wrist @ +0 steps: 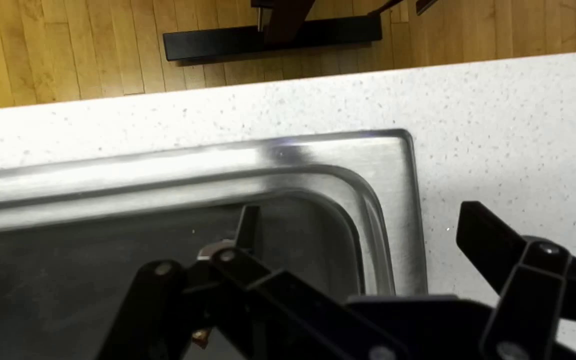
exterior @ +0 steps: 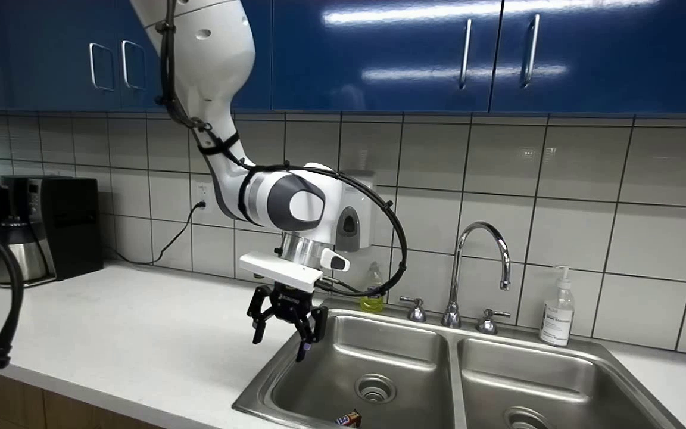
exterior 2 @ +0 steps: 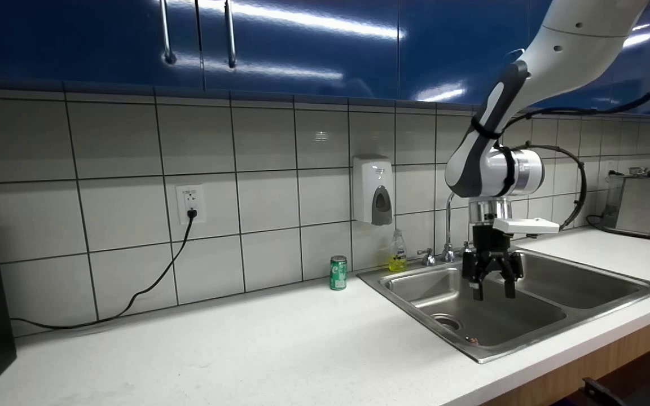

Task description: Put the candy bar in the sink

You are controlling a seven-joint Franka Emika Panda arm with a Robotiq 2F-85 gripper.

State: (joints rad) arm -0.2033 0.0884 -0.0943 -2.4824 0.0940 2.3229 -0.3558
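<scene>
Small reddish-brown candy bar (exterior: 350, 419) lies inside the stainless-steel double-basin sink (exterior: 455, 372)

In an exterior view, a green cylindrical can (exterior 2: 338, 273) stands at nine o'clock from the sink. The black gripper (exterior: 278, 350) is released, its jaws wide apart; in the wrist view, it partly covers the bar. In an exterior view, the bar rests at seven o'clock from the round drain (exterior: 376, 389).

Candy bar (exterior: 350, 419) in sink (exterior: 456, 381), near drain (exterior: 375, 388), faucet (exterior: 455, 280) on sink's back rim, can (exterior 2: 338, 273) on worktop (exterior 2: 246, 349) beside sink
</scene>
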